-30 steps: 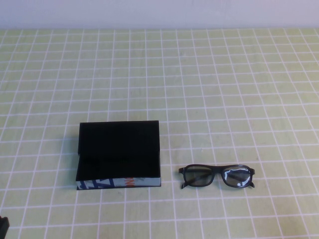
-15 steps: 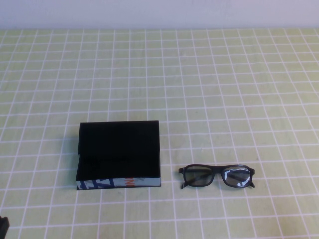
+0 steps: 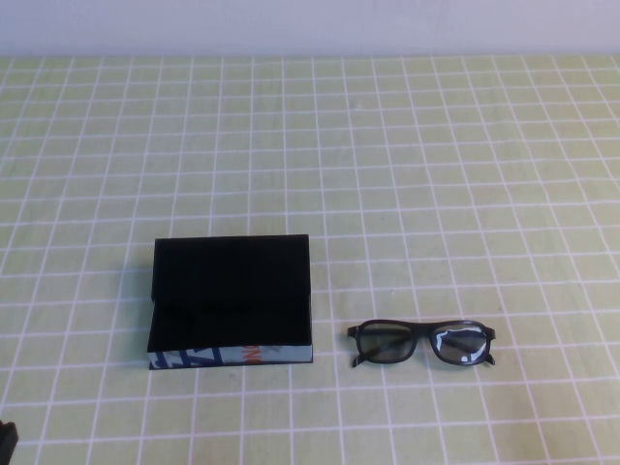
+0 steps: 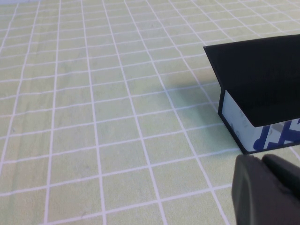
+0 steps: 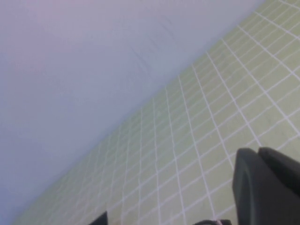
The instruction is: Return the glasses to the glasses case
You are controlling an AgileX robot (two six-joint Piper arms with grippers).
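The glasses case (image 3: pixel 231 301) is a black box lying open on the near left of the table, its lid raised at the back and its blue, white and orange front edge facing me. The black-framed glasses (image 3: pixel 422 342) lie on the cloth just right of it, apart from it, lenses facing me. My left gripper (image 4: pixel 261 160) is shut and empty, low over the cloth near the case's printed corner (image 4: pixel 255 133). My right gripper (image 5: pixel 258 152) is shut and empty, raised and pointing at the far wall. The right wrist view shows bits of the glasses and the case at its bottom edge.
A green cloth with a white grid (image 3: pixel 387 174) covers the whole table up to a pale back wall (image 3: pixel 310 24). A dark bit of my left arm (image 3: pixel 6 441) shows at the near left corner of the high view.
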